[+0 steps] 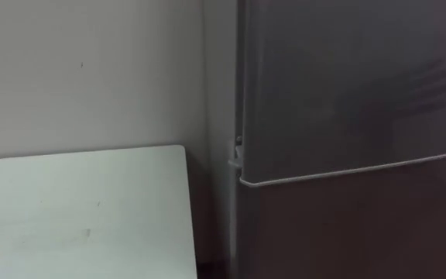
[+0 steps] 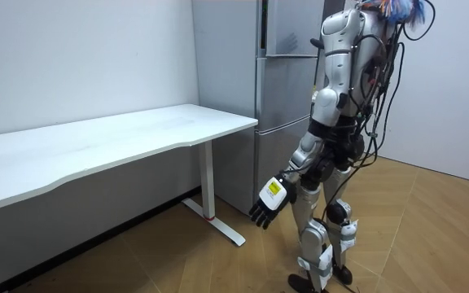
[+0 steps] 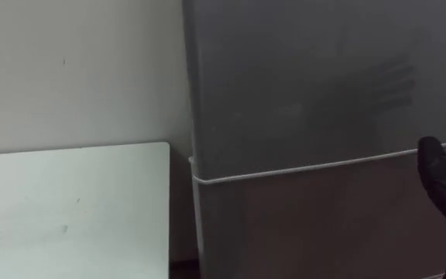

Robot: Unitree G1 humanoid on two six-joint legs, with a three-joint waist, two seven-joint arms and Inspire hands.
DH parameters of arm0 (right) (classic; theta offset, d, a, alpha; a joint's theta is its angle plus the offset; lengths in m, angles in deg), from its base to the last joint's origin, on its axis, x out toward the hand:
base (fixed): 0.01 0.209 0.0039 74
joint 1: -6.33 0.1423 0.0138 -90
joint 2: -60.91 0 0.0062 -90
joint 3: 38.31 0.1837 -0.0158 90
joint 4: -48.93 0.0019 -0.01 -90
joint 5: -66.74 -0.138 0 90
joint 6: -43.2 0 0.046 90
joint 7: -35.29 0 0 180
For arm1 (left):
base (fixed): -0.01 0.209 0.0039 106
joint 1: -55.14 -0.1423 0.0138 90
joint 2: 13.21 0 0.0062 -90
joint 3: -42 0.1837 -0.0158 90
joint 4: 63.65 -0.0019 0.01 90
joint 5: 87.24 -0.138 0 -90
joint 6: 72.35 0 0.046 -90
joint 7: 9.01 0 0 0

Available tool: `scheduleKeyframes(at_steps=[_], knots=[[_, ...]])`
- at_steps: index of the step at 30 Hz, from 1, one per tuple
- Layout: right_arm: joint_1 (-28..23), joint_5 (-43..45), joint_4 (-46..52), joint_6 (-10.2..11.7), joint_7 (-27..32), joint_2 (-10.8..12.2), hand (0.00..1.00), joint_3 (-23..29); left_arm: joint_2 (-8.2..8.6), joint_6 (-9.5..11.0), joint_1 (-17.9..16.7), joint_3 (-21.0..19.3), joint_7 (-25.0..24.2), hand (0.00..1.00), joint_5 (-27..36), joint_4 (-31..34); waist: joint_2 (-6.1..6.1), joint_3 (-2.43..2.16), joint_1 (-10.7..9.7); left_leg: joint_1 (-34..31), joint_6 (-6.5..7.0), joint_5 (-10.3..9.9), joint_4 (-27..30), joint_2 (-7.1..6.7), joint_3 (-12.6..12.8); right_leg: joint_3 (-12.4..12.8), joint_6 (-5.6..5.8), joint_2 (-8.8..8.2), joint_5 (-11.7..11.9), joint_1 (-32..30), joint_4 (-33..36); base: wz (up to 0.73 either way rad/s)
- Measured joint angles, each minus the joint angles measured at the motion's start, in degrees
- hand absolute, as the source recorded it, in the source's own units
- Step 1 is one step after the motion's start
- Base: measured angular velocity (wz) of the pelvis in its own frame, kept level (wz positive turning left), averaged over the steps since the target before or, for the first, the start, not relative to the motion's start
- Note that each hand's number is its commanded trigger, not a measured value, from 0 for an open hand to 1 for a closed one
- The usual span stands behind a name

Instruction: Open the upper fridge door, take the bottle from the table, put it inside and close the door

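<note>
Left of the fridge (image 1: 347,116) ran a pale wall (image 1: 84,70), and below it the white bench (image 1: 84,201) reached in, its far corner stopping just beside the fridge's side with a narrow dark gap between them. The fridge itself was grey and tall, its upper door (image 1: 355,77) slightly ajar and lower door (image 1: 355,232) shut, and a thin white seam (image 1: 347,172) ran across where the two met. In the room view the robot stood upright on the wooden floor (image 2: 430,236), close before the fridge and facing it. Its left robot hand (image 2: 269,199) hung low at its side, well below the fridge's upper door and near the lower one, with fingers loosely apart and nothing in them. At the right edge of the right eye view the right robot hand (image 3: 442,180) rose dark in front of the fridge, just at the seam and over the lower door. It was open. Where the bottle lay relative to either robot hand could not be told.
</note>
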Motion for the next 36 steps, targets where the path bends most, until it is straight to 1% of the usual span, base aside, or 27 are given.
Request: scheduleKeyframes(at_steps=[1, 2, 4, 5, 6, 7, 9, 10, 11, 12, 14, 16, 20, 25, 27, 28, 30, 32, 33, 34, 36], knots=[[0.11, 1.44, 0.0, -0.04, -0.21, 0.01, 0.0, -0.29, 0.0, 0.03, 0.11, 0.0, -0.09, 0.0, 0.0, -0.03, 0.01, 0.0, -0.12, -0.06, 0.0, 0.0, 0.01, 0.01, 0.0, -0.06, -0.01, -0.01, 0.03, -0.05, 0.0, 0.0], [0.14, 4.84, 0.0, -0.03, -0.69, 0.01, 0.0, -0.75, 0.01, 0.03, 0.44, -0.05, -0.39, 0.0, -0.02, -0.04, -0.02, 0.01, 0.12, -0.15, 0.0, 0.0, -0.03, 0.03, -0.02, -0.16, 0.0, -0.04, 0.04, -0.31, -0.03, 0.0], [0.21, 10.73, 0.06, -0.05, -1.7, 0.02, 0.0, -1.56, 0.01, 0.28, 1.13, -0.19, -1.09, 0.0, -0.07, -0.15, -0.08, -0.04, 0.95, -0.17, 0.0, 0.01, -0.01, 0.02, 0.12, 0.14, -0.01, 0.01, 0.04, -0.51, -0.03, -0.05], [0.32, 15.0, 0.09, -0.09, -2.0, 0.02, 0.0, -2.18, -0.06, 0.51, 1.57, -0.2, -1.36, 0.0, -0.06, -0.68, -0.18, -0.04, 1.44, -0.18, -0.03, 0.04, 0.04, -0.03, 0.15, 0.19, -0.01, 0.04, 0.04, -0.53, -0.07, -0.03], [0.69, 18.49, 0.09, -0.11, -2.13, 0.01, 0.0, -3.14, -0.2, 0.5, 1.92, -0.19, -1.58, 0.0, -0.05, -1.11, -0.42, -0.06, 1.58, -0.18, -0.05, 0.07, 0.11, -0.25, 0.14, 0.15, -0.01, 0.05, 0.04, -0.51, -0.13, 0.0], [0.96, 20.0, 0.09, -0.16, -2.2, 0.01, 0.0, -3.68, -0.3, 0.5, 2.15, -0.18, -1.66, 0.0, -0.06, -1.08, -0.59, -0.05, 1.6, -0.2, -0.06, 0.08, 0.12, -0.29, 0.13, 0.12, -0.01, 0.06, 0.04, -0.51, -0.15, 0.0], [2.0, 24.81, 0.09, -0.37, -3.54, -0.01, 0.0, -5.03, -0.53, 0.47, 2.79, -0.17, -1.82, 0.0, -0.07, -1.1, -1.35, -0.05, 1.65, -0.28, -0.07, 0.09, -0.01, -0.29, 0.05, 0.07, -0.02, 0.09, 0.03, -0.48, -0.31, 0.0], [2.17, 25.73, 0.09, -0.46, -3.85, -0.01, 0.0, -5.19, -0.58, 0.47, 2.89, -0.17, -1.93, 0.0, -0.07, -1.1, -1.47, -0.1, 1.7, -0.3, -0.07, 0.09, -0.03, -0.29, 0.02, 0.05, -0.02, 0.09, 0.03, -0.38, -0.36, 0.0], [2.42, 27.34, 0.09, -0.9, -4.01, -0.19, 0.0, -5.74, -0.69, 0.47, 3.09, -0.18, -2.2, 0.0, -0.01, -1.09, -1.77, -0.06, 2.38, -0.25, -0.07, 0.09, -0.09, -0.24, 0.02, 0.05, -0.02, 0.1, 0.03, -0.12, -0.46, 0.0], [2.4, 28.62, 0.09, -1.13, -4.12, -0.44, 0.0, -6.5, -0.74, 0.46, 3.25, -0.17, -2.22, 0.0, 0.01, -1.09, -2.34, -0.06, 2.85, -0.19, -0.07, 0.08, -0.13, -0.16, 0.04, 0.11, -0.04, 0.14, 0.06, -0.09, -0.75, 0.0], [2.4, 30.62, 0.1, -1.5, -5.13, -0.49, 0.0, -7.94, -0.74, 0.46, 3.35, -0.52, -2.22, 0.0, -0.02, -1.12, -2.64, -0.05, 3.26, -0.08, -0.08, 0.07, -0.16, 0.05, 0.02, 0.11, -0.04, 0.19, 0.22, 0.06, -0.99, 0.0], [2.43, 31.77, 0.1, -1.54, -5.94, -0.36, 0.0, -8.45, -0.82, 0.47, 3.34, -0.6, -2.42, 0.0, -0.11, -1.1, -2.61, -0.14, 3.67, -0.04, -0.07, 0.05, -0.33, 0.02, 0.03, 0.09, 0.03, 0.15, 0.29, 0.16, -0.98, 0.0], [2.57, 33.33, 0.09, -1.78, -8.44, -0.35, 0.0, -8.48, -1.5, 0.47, 3.33, -0.71, -3.36, 0.0, -1.35, -0.98, -2.23, -0.06, 4.07, 0.17, -0.05, 0.04, -0.56, 0.02, -0.09, -0.08, 0.09, 0.16, 0.32, 0.54, -1.04, 0.01], [3.12, 34.27, -0.41, -2.34, -10.09, -0.66, 0.0, -8.38, -2.2, 0.45, 3.27, -0.65, -3.39, 0.0, -1.35, -0.95, -1.8, 0.14, 4.1, 0.24, -0.07, 0.05, -0.46, 0.03, -1.02, -0.9, 0.03, 0.16, 0.36, 1.0, -1.07, 0.08], [3.22, 33.9, -0.41, -3.36, -10.44, -1.71, 0.0, -8.36, -2.61, 0.36, 3.03, -0.63, -3.52, 0.0, -1.35, -0.94, -1.66, 0.16, 4.2, 0.17, -0.07, 0.05, -0.3, 0.03, -1.48, -1.39, 0.0, 0.11, 0.38, 1.26, -1.01, 0.09], [3.4, 33.66, -0.47, -3.54, -10.64, -1.98, 0.0, -8.37, -2.63, 0.29, 2.95, -0.6, -3.59, 0.0, -1.34, -0.94, -1.61, 0.17, 4.21, 0.11, -0.07, 0.05, -0.18, 0.02, -1.52, -1.44, -0.02, 0.1, 0.39, 1.27, -1.0, 0.04], [4.51, 32.42, -0.56, -4.69, -11.58, -2.8, 0.0, -8.36, -2.62, -0.24, 2.86, -0.59, -4.1, 0.0, -1.38, -0.94, -1.7, 0.25, 4.21, -0.01, -0.12, 0.11, -0.04, -0.02, -1.82, -1.86, -0.09, 0.02, 0.44, 1.28, -0.91, 0.03], [5.34, 31.11, -0.8, -5.46, -12.45, -2.79, 0.0, -8.32, -2.63, -1.04, 2.87, -0.59, -4.98, 0.0, -1.37, -0.91, -1.64, 0.28, 4.21, -0.01, -0.15, 0.13, 0.1, -0.02, -2.04, -2.24, -0.12, 0.0, 0.46, 1.41, -0.87, 0.07], [5.73, 29.88, -0.85, -5.85, -12.75, -2.77, 0.0, -8.19, -2.61, -1.26, 2.89, -0.53, -5.54, 0.0, -1.46, -0.77, -1.75, 0.28, 4.2, -0.06, -0.15, 0.12, 0.54, -0.03, -2.45, -2.84, -0.13, -0.07, 0.46, 1.69, -0.87, 0.14], [5.84, 29.28, -0.92, -5.88, -12.84, -2.77, 0.0, -8.05, -2.61, -1.27, 3.0, -0.56, -5.93, 0.0, -1.58, -0.77, -1.8, 0.32, 4.2, -0.11, -0.14, 0.1, 0.84, -0.04, -2.77, -3.05, -0.12, -0.08, 0.45, 1.85, -0.89, 0.17], [6.95, 28.17, -1.05, -6.64, -13.61, -2.78, 0.0, -8.02, -2.6, -1.36, 3.01, -0.61, -6.98, 0.0, -2.63, -0.52, -2.04, 0.32, 4.59, -0.28, -0.14, 0.09, 1.09, -0.05, -2.96, -3.26, -0.12, -0.1, 0.45, 1.93, -1.02, 0.08]])
